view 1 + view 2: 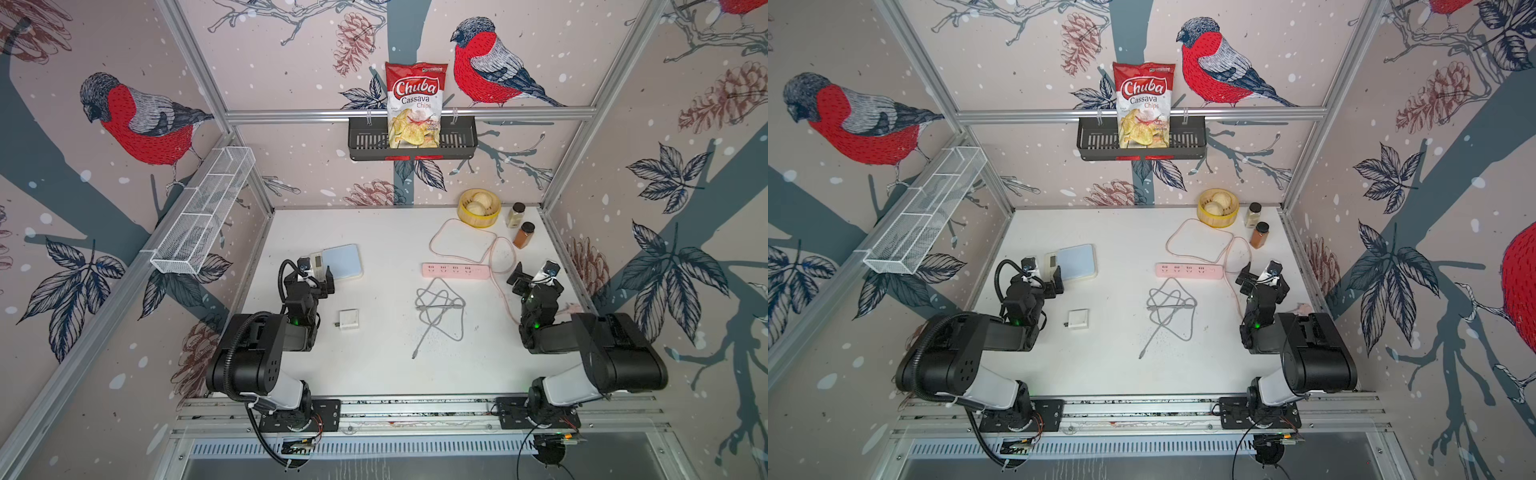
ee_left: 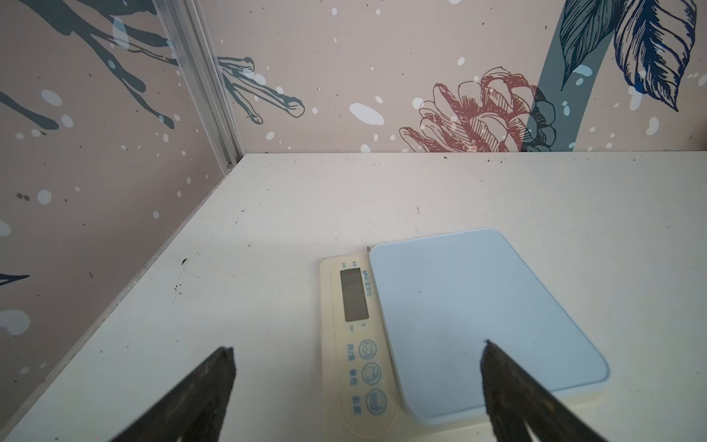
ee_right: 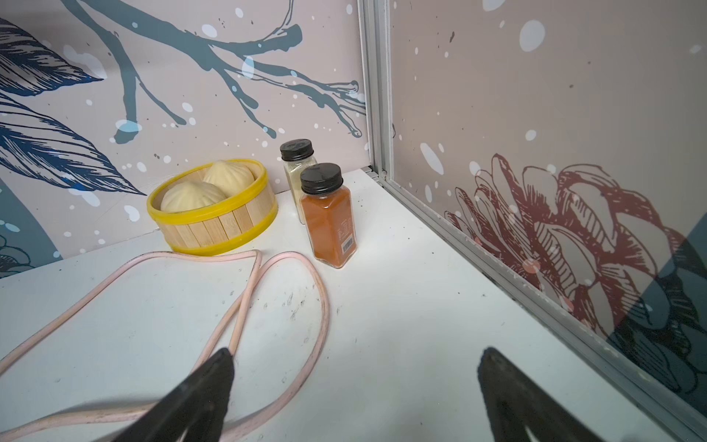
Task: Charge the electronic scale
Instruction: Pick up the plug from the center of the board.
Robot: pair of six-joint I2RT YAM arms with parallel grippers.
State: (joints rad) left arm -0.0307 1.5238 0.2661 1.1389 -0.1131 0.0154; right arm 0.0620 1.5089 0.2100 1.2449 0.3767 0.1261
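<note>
The electronic scale (image 1: 343, 259) (image 1: 1077, 259) lies flat on the left half of the white table, with a pale blue platform and a cream strip carrying a dark display. My left gripper (image 1: 318, 271) (image 1: 1045, 275) hovers over its near end, open. In the left wrist view the scale (image 2: 459, 306) lies between and beyond the fingers of that gripper (image 2: 357, 348), untouched. A white charger cube (image 1: 348, 320) (image 1: 1079, 320) and a tangled grey cable (image 1: 440, 307) (image 1: 1173, 307) lie mid-table. The pink power strip (image 1: 455, 271) (image 1: 1187, 270) lies right of centre. My right gripper (image 1: 534, 274) (image 3: 354, 354) is open and empty.
The strip's pink cord (image 3: 323, 306) loops under the right gripper. A bamboo steamer (image 1: 478, 220) (image 3: 214, 229) with buns and two spice jars (image 1: 524, 235) (image 3: 331, 225) stand at the back right. On the walls hang a black basket (image 1: 457, 141) holding a chips bag and a white mesh rack (image 1: 203, 216).
</note>
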